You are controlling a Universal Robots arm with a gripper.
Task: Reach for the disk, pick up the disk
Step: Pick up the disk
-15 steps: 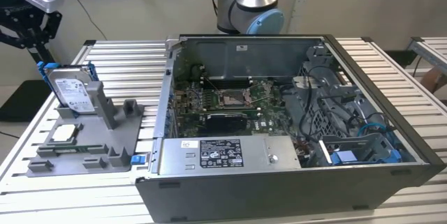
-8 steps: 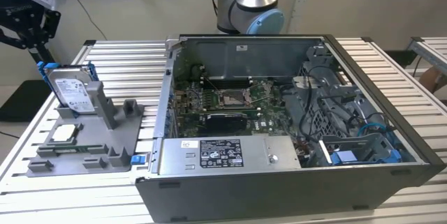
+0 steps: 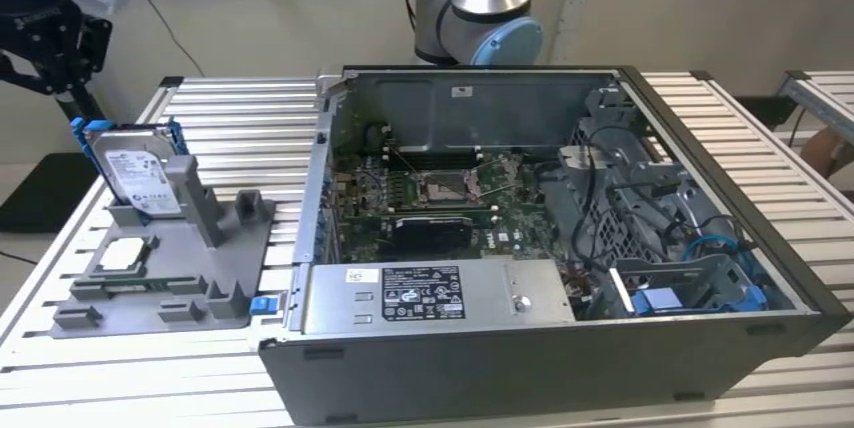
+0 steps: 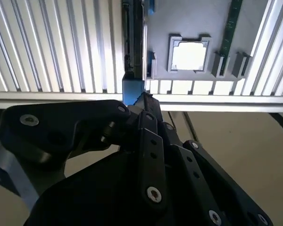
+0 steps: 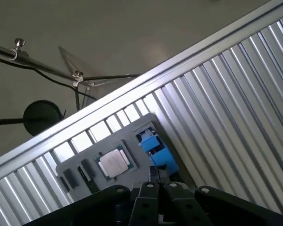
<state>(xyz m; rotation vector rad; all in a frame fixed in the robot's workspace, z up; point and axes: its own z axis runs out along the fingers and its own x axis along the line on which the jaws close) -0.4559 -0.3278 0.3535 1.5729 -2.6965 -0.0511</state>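
Reach step: tool apparently closed, empty, above upright blue-framed silver metal disk; grasping likely requires opening first.

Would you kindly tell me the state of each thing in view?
disk: upright in the grey holder, not lifted.
gripper: close by the disk's top edge.
chip: flat in its holder recess.
computer case: lying with its side open.
blue cage: seated inside the case.

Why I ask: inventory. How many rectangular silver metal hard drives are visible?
1. The silver hard drive stands upright in the grey holder at the exterior view's left; the open computer case may hide more.
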